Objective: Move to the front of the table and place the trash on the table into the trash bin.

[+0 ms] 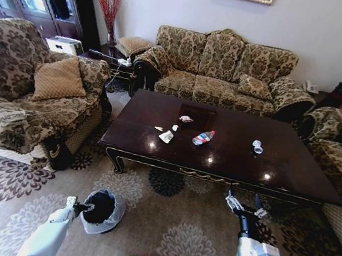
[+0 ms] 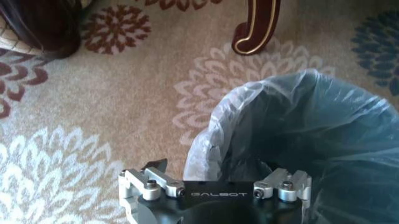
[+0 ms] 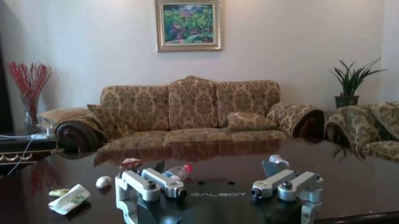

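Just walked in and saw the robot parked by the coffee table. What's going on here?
The robot faces the table, where the trash lies untouched: a red-labelled bottle, a small crushed bottle and paper scraps. Its left hand is low at the rim of the bag-lined trash bin, which stands on the carpet before the table. Its right hand is open and empty, raised near the table's front edge. Nothing has gone into the bin, as far as the views show.
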